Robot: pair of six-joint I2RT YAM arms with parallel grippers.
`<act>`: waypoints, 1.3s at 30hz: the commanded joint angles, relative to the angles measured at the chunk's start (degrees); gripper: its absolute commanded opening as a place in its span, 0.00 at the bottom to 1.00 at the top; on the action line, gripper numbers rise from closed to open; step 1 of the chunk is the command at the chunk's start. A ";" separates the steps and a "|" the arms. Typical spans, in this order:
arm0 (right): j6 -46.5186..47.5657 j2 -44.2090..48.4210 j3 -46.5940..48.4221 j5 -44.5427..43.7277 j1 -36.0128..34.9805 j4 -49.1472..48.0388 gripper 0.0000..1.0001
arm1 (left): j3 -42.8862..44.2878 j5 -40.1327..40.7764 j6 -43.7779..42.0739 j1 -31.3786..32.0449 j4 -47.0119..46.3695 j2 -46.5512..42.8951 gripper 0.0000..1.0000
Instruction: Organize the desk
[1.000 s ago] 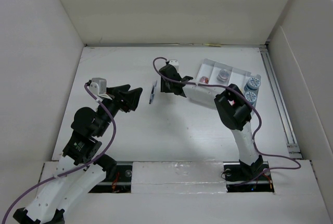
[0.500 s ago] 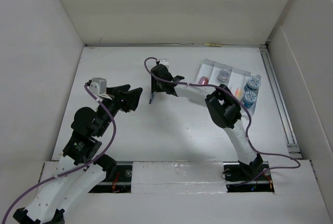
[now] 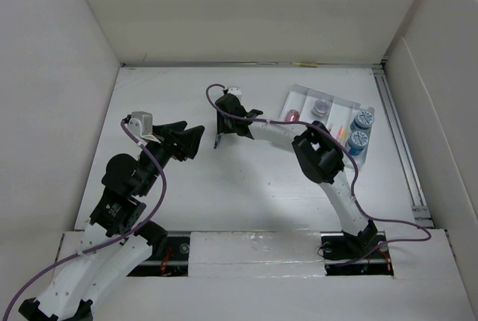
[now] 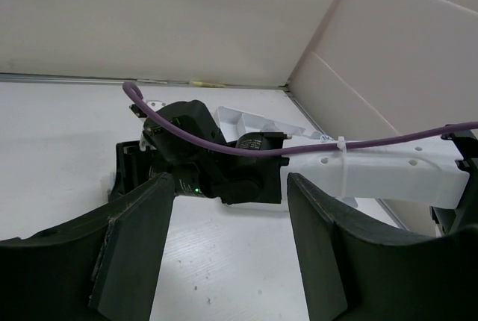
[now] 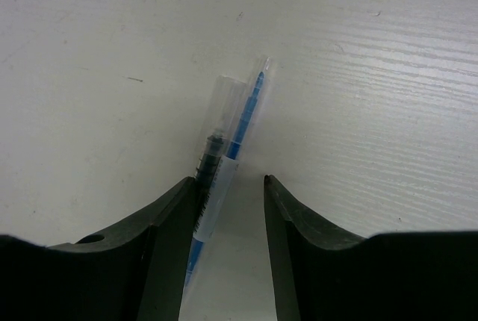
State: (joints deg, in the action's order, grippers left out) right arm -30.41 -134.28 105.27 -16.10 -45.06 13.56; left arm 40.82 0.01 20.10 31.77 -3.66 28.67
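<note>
**deskbot_fan:** ok so what's on the left side?

**yam_owner:** the left gripper [image 3: 196,142] hangs over the left half of the desk [image 3: 246,194], pointing right. Its jaws are spread wide with nothing in them. Its wrist cam just looks through the gap at the other arm.

**deskbot_fan:** and the desk is the whole white top?

**yam_owner:** yep, a flat white surface under both arms, boxed in by white panel walls.

**deskbot_fan:** what's in the middle?

**yam_owner:** a blue pen and a dark pen with a clear end lie side by side flat on the desk, roughly centre-back and left of the tray. The right gripper [image 5: 230,183] is down over them with one finger on each side. The jaws are fairly narrow but not clamped. One finger looks like it's touching one barrel, and there's a visible gap on the other side. So it's straddling the pens, not gripping them.

**deskbot_fan:** and on the right?

**yam_owner:** a white compartmented tray [image 3: 328,95] sits at back right with a few small things in its slots, too small to name. One blue-lidded jar [image 3: 362,119] and a second blue-lidded jar [image 3: 358,140] sit at its right end. Can't tell if they're inside it or just beside it.
</note>
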 commanded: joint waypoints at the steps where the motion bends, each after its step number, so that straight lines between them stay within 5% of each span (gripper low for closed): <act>1: 0.27 0.95 0.02 -1.48 -0.47 0.85 0.46 | -0.12 -0.63 -0.06 0.14 -3.02 -0.54 0.58; 39: -0.96 12.64 -16.16 -4.03 1.11 -2.84 0.42 | -0.04 -0.89 0.03 0.14 -3.11 -0.63 0.58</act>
State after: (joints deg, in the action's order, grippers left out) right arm -31.31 -123.24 88.12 -19.70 -44.34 11.88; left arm 40.82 -0.01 20.10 31.77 -3.66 28.05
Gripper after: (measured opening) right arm 0.425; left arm 0.578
